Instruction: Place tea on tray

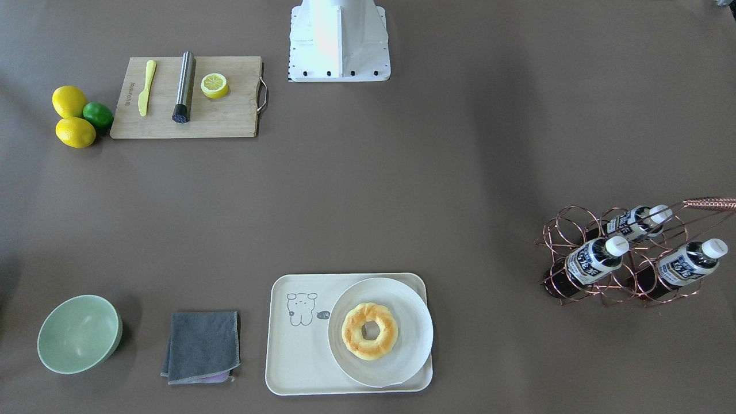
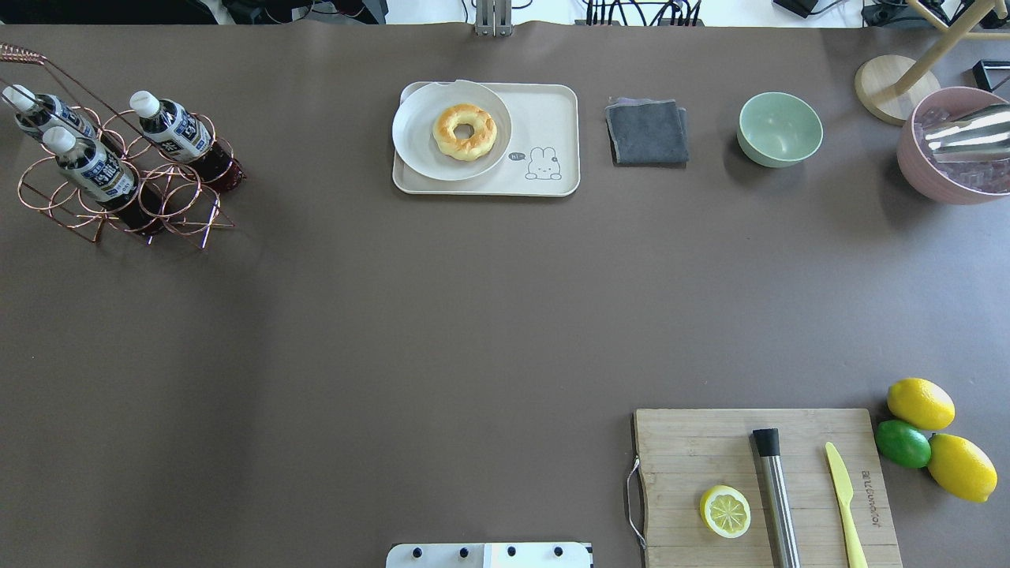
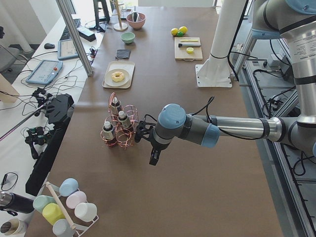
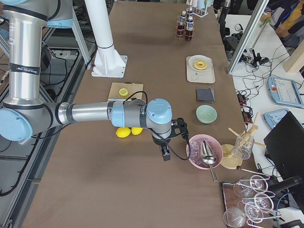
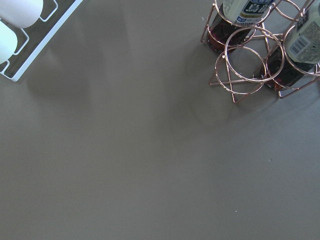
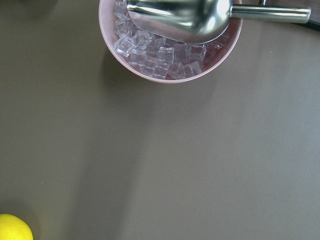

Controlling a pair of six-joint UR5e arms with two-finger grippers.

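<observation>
the fingers of the left gripper (image 3: 153,160) show only in the side view, too small to judge, so whether they are spread or closed cannot be told; the same goes for the right gripper (image 4: 165,156), which hangs near a pink ice bowl (image 4: 205,153) at the table's other end. the tea (image 2: 175,132) sits in a copper wire rack (image 3: 124,139) with two like bottles, at about 10 o'clock on the table in the overhead view, and it is the bottle on the rack's tray side. the left arm is plainly the nearer one: its wrist camera has the rack's rings and the dark bottle bases at 1 o'clock, close by. the bottle leans rather than stands, its long axis running from the base, low in the rack, up to the white cap, which points toward 10 o'clock overhead, away from the tray. so the reach likely has to come at the cap end and draw the bottle out along that slant. the tray (image 2: 544,110) lies at 12 o'clock by the far edge, well apart from the rack; a plate (image 2: 418,138) fills the half toward the rack, so the bare part is the half with the cartoon, at 3 o'clock.
</observation>
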